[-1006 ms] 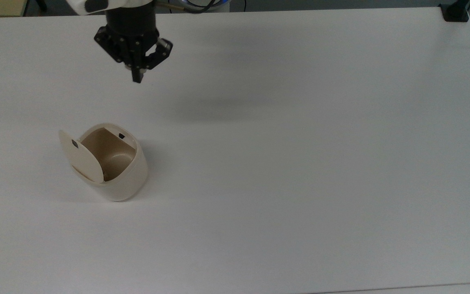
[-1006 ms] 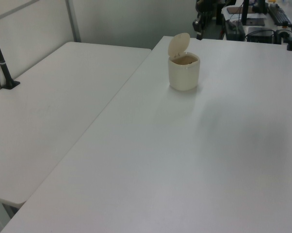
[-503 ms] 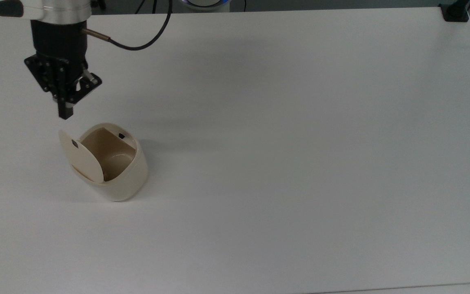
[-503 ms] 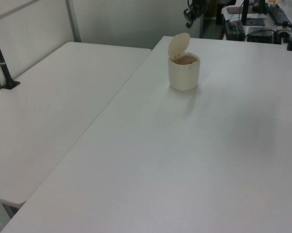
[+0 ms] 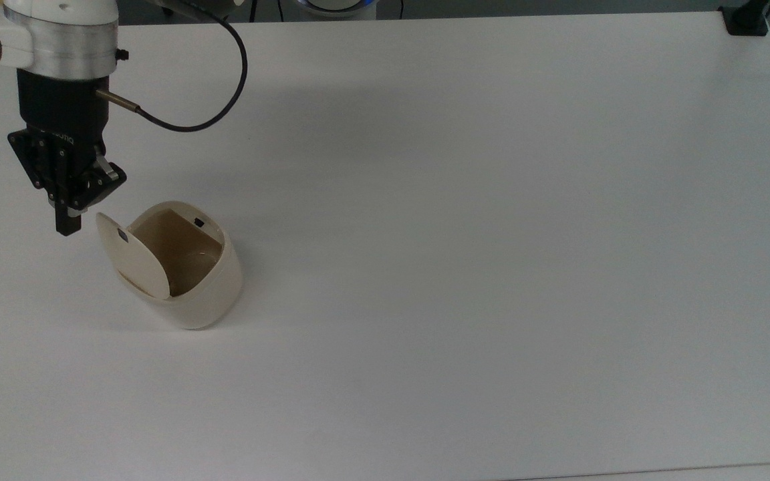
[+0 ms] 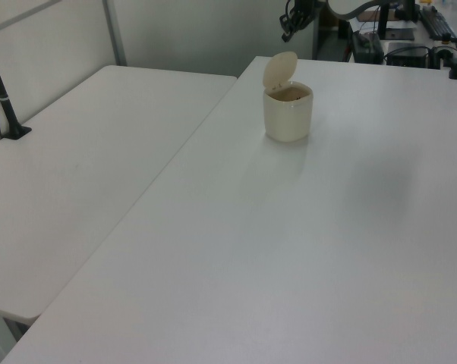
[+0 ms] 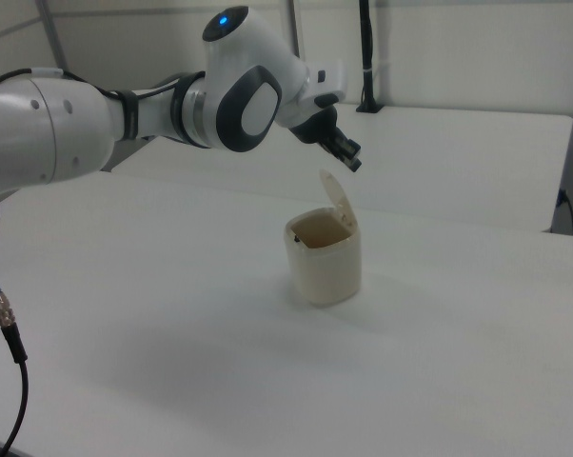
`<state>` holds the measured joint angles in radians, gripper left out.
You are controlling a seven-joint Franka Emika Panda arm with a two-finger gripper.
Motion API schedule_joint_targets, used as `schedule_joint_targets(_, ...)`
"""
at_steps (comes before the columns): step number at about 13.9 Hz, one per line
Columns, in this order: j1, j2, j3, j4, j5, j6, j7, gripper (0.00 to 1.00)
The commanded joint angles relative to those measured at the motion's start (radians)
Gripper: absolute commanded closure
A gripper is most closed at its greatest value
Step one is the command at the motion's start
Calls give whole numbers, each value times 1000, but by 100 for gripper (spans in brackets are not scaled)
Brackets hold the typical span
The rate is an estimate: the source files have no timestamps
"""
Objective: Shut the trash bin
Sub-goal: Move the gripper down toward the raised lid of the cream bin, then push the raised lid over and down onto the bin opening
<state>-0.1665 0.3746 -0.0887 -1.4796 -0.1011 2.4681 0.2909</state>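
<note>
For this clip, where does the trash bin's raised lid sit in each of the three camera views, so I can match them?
Top view: the lid stands on the bin's left side, lower left of the picture, just right of the gripper.
Left view: upper middle, lid rising at the bin's upper left.
Right view: centre, lid standing at the bin's upper right.
Shared landmark: the trash bin on the white table.

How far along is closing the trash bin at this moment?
Early. Done: nothing on the trash bin itself; its lid stands raised and the tan interior is exposed. In hand: the gripper hangs just beyond the lid's top edge, at the top view's left, not touching it. Left: push the lid down over the opening until it sits flat.
</note>
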Motion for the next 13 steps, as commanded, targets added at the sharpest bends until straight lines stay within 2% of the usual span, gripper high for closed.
schedule_joint_targets(1,15,18,4,5,1,14,25,100)
schedule_joint_targets(4,24,15,7,-16,1,-7,24,100)
schedule_joint_targets(13,73,12,14,-51,-11,-247,14,100)
